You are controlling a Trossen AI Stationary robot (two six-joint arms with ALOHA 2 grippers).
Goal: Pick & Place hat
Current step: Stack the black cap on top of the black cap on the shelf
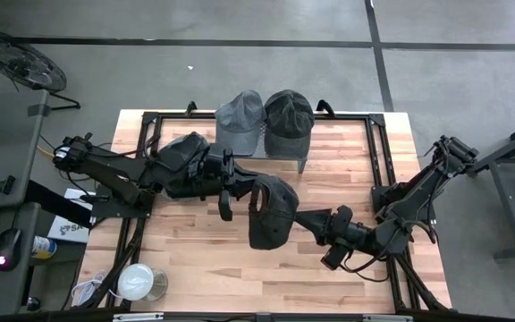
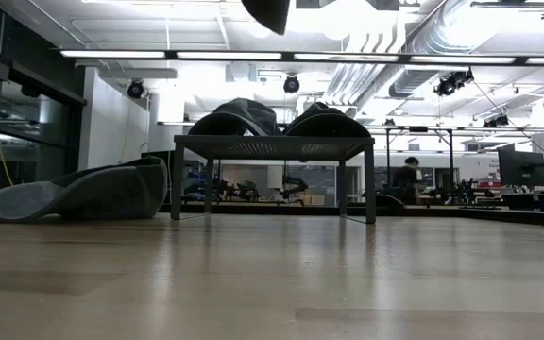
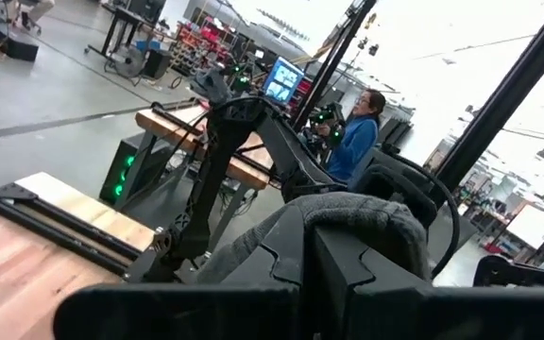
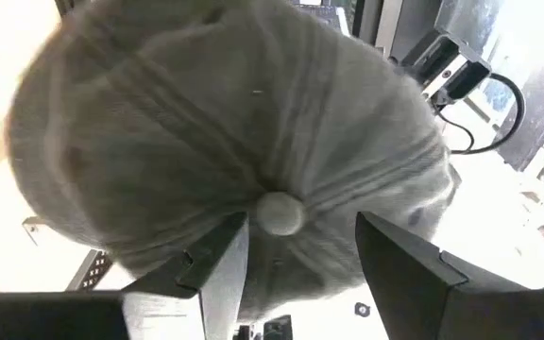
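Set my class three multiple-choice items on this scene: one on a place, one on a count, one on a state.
1. Where do the light grey cap and the dark cap beside it sit?
A) on the metal stand
B) on the floor
C) in a box

2. How many caps show in all?
A) two
B) three
C) four

3. The held cap in the left gripper is:
A) lifted off the table
B) lying flat on it
C) resting on the stand

Answers:
1 A: the low view shows both on top of the stand.
2 C: two are on the stand, a third cap lies on the table, and one is held.
3 A: in the low view it shows only at the top edge, well above the wood.
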